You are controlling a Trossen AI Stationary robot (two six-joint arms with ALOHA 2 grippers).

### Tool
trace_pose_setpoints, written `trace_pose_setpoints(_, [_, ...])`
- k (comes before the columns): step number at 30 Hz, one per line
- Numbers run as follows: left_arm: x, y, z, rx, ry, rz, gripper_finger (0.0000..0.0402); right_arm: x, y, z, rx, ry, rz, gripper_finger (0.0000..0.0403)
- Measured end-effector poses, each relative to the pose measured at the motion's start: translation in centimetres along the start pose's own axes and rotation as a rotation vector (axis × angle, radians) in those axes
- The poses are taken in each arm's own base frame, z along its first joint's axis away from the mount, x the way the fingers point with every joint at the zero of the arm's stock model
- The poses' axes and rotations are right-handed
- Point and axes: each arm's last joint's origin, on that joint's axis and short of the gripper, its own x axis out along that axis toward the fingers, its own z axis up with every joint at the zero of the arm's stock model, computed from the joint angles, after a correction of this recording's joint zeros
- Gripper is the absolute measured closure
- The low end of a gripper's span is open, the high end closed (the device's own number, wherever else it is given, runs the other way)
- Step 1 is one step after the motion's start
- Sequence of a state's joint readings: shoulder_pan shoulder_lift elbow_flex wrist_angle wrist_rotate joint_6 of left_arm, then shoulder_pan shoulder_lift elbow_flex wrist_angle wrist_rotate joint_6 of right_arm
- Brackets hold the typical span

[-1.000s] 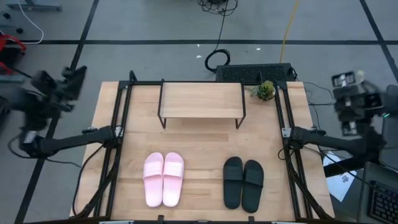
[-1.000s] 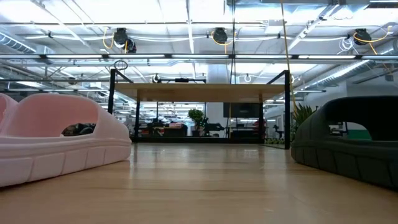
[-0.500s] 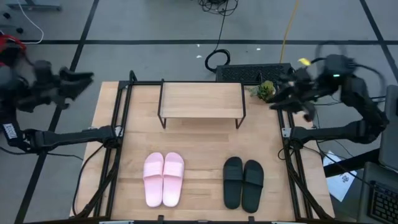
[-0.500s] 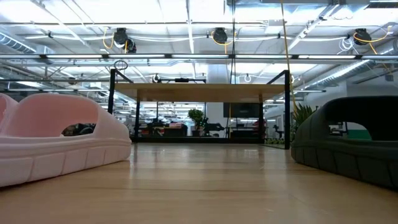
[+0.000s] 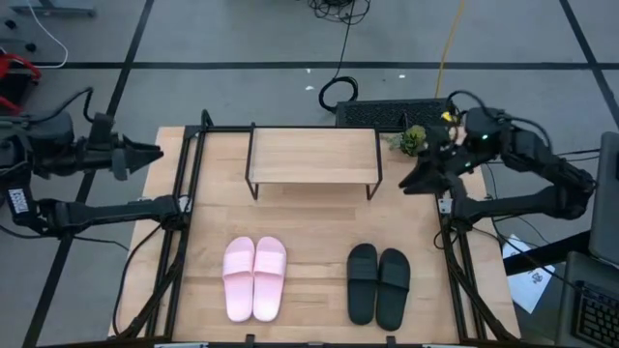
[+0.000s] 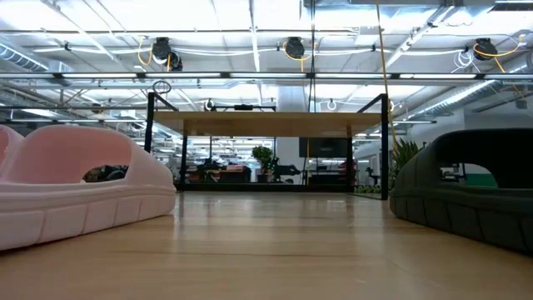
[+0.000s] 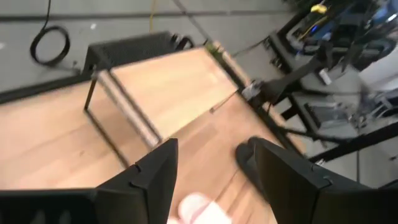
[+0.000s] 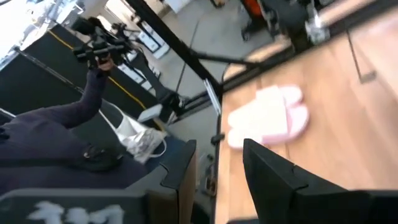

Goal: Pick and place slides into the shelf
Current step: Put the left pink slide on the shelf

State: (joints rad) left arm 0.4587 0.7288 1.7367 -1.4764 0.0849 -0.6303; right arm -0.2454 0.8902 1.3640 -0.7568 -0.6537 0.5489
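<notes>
Two pale pink slides (image 5: 254, 278) lie side by side, soles down, near the table's near edge left of centre; two black slides (image 5: 379, 285) lie likewise to their right. The shelf (image 5: 312, 157) stands on its thin black legs at the far middle of the table, its top board bare. In the low view a pink slide (image 6: 75, 187) and a black slide (image 6: 466, 196) flank the shelf (image 6: 266, 123). My left gripper (image 5: 145, 153) hovers open over the table's left edge, level with the shelf. My right gripper (image 5: 411, 184) hovers open just right of the shelf. Neither touches anything.
A small potted plant (image 5: 414, 141) sits at the table's far right corner, beside a black box (image 5: 397, 113) behind the shelf. Black rails (image 5: 184, 222) run along both sides. Bare tabletop (image 5: 314, 227) lies between shelf and slides. A person (image 8: 93, 81) stands beyond the table's near edge.
The right arm has swung in from outside the table. The left gripper has moved right to the table's left edge and now points across the table. The right gripper has swept left and down toward the shelf's right end. Slides and shelf have stayed put.
</notes>
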Motion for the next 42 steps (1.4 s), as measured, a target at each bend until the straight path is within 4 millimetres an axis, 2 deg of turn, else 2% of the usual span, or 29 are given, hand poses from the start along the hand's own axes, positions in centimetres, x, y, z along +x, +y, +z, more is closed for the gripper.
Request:
trace_pose_setpoints(4, [0.5,0.5,-0.7,-0.039,0.080,0.042,0.0188,1.1,-1.4,-1.7,0.082,0.065,-0.013,0.0282])
trace_pose_setpoints(11, [4.3,1.4,-2.0,-0.149,0.298,0.074,0.0188,2.7,-3.3,-4.0,0.081,0.027,0.042,0.0282])
trace_pose_setpoints(17, [7.6,2.5,-3.4,-0.186,0.467,0.099,0.0188,1.9,-3.2,-5.1,0.073,-0.077,0.126,0.0282])
trace_pose_setpoints(21, [7.9,2.5,-3.4,-0.183,0.469,0.085,0.0188,0.6,-2.7,-5.4,0.053,-0.172,0.139,0.0282])
trace_pose_setpoints(25, [8.3,1.7,-2.8,-0.186,0.430,-0.018,0.0188,-0.4,-2.2,-5.6,0.029,-0.243,0.133,0.0282])
trace_pose_setpoints(30, [10.4,-0.3,-1.8,-0.169,0.439,-0.122,0.0188,-0.9,-1.7,-5.4,-0.005,-0.290,0.164,0.0282])
trace_pose_setpoints(33, [13.0,-3.0,-2.0,-0.101,0.478,-0.184,0.0188,-0.9,-1.6,-5.3,-0.010,-0.296,0.169,0.0282])
trace_pose_setpoints(36, [15.3,-6.6,-3.6,-0.016,0.515,-0.250,0.0188,-0.8,-1.7,-5.3,-0.014,-0.294,0.167,0.0282])
trace_pose_setpoints(38, [16.2,-8.7,-5.4,0.015,0.551,-0.267,0.0188,-0.8,-1.7,-5.3,-0.022,-0.295,0.166,0.0282])
trace_pose_setpoints(42, [16.1,-11.5,-9.4,0.000,0.586,-0.222,0.0188,-0.9,-1.6,-5.3,-0.053,-0.299,0.166,0.0282])
